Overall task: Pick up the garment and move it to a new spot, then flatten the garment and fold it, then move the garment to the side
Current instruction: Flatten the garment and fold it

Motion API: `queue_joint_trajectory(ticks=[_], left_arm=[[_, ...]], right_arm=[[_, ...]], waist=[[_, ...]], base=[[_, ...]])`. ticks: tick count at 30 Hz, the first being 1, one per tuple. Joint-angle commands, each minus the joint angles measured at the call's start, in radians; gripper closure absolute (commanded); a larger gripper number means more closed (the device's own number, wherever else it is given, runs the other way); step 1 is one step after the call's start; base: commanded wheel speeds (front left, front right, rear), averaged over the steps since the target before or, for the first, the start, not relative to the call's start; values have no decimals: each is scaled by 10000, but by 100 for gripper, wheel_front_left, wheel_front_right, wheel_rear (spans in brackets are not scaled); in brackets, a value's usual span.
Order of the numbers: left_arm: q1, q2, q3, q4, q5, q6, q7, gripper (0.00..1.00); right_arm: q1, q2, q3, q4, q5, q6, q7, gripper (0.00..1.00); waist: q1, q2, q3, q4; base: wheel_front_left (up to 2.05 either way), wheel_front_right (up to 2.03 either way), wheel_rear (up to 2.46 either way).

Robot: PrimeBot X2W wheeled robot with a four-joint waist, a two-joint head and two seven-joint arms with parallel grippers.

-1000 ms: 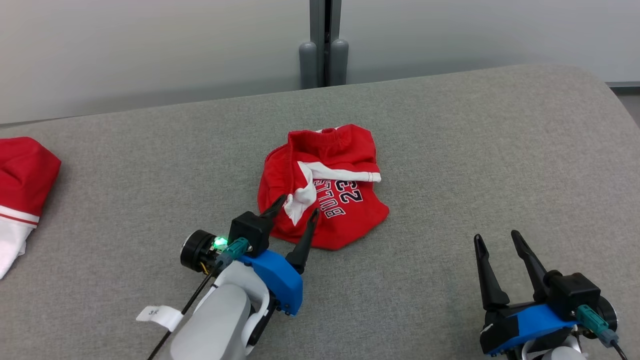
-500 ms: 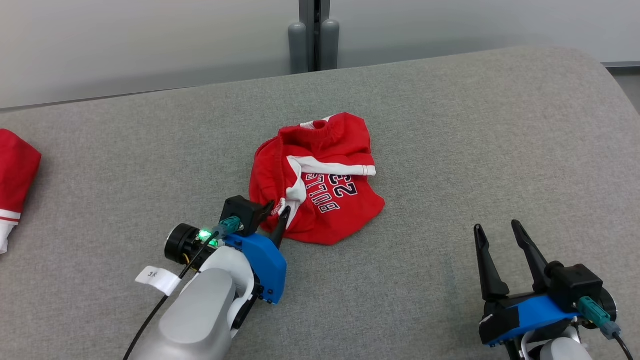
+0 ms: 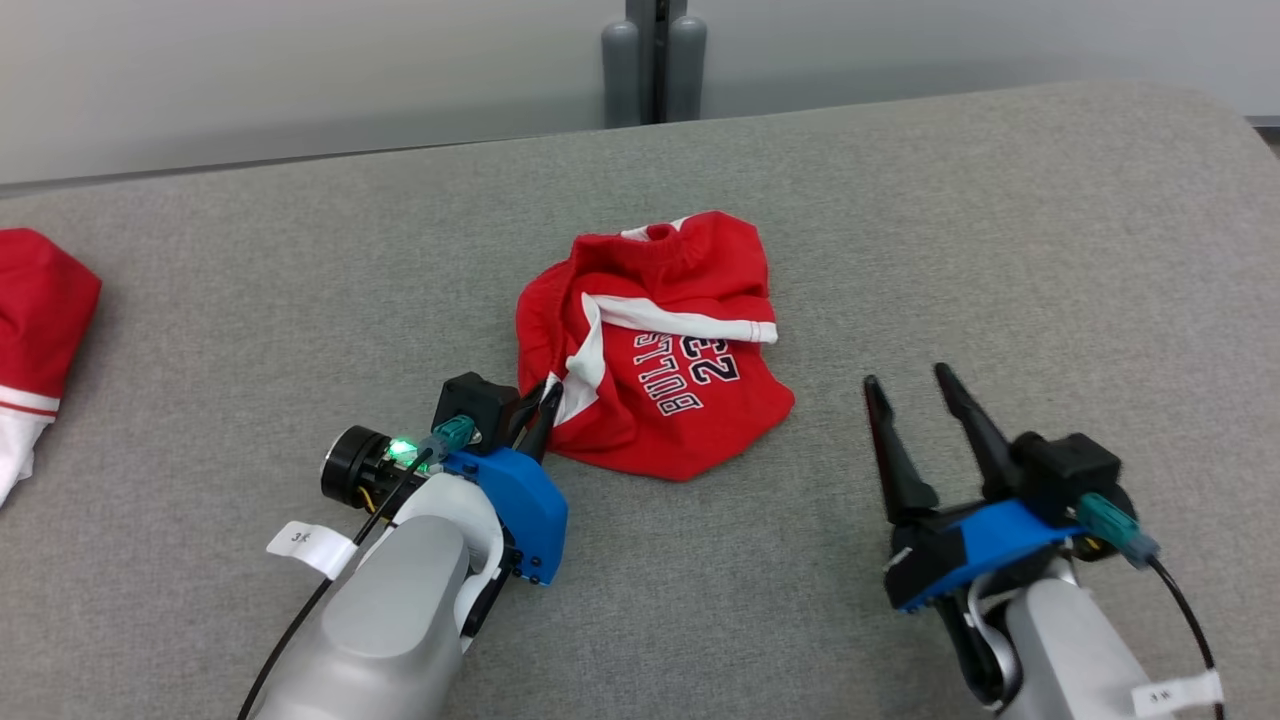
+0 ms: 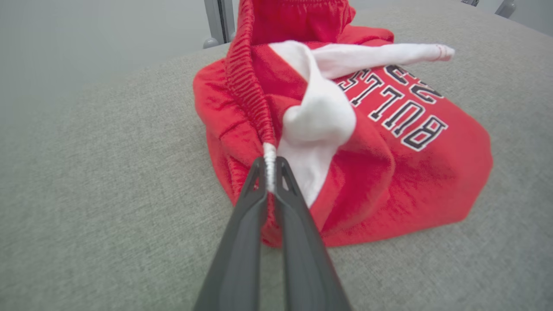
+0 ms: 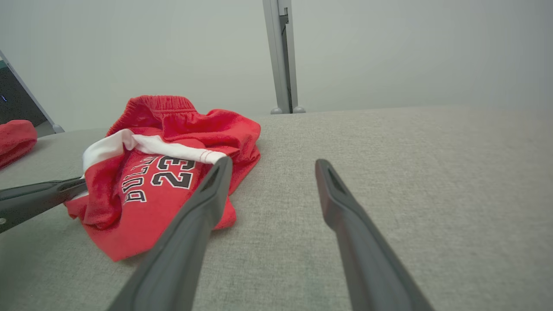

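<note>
Pinching the garment (image 3: 700,430) by its waistband, the left tool (image 3: 545,396) is clenched; right tool (image 3: 905,375) gapes.

The shorts (image 3: 690,420) are red, with white panels and black "BULLS 23" lettering outlined in white. The table surface (image 3: 1000,250) is grey with a fine heathered weave. The second garment (image 3: 40,320) is red above and white below, with 1 thin red stripe. The left gripper (image 3: 548,392) and right gripper (image 3: 905,375) have black fingers (image 3: 895,460) and blue mounts. The indicator light (image 3: 403,450) is green.
</note>
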Motion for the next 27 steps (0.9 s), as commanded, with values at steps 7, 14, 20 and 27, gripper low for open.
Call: queue_joint_trajectory(ticks=[7, 14, 20, 27], left_arm=[[-220, -121, 82, 200, -459, -24, -533, 100], [-337, -198, -67, 224, -685, -47, -744, 100], [-491, -213, -205, 242, -803, -64, -859, 100], [-612, -228, -360, 275, -941, -74, -950, 100]], right_arm=[[-1946, -36, 1282, 2122, 1008, 1, -3, 0], [-2972, -29, 1778, 3413, 1345, 1, -4, 0], [-3394, -30, 1980, 3958, 1709, 1, -4, 0], [-3801, -29, 2266, 4370, 2274, 1, -2, 18]], waist=[[-1, -1, 273, 495], [-1, -1, 437, 725], [-1, -1, 563, 834], [-1, -1, 695, 912]], base=[[0, 0, 0], [0, 0, 0], [0, 0, 0], [0, 0, 0]])
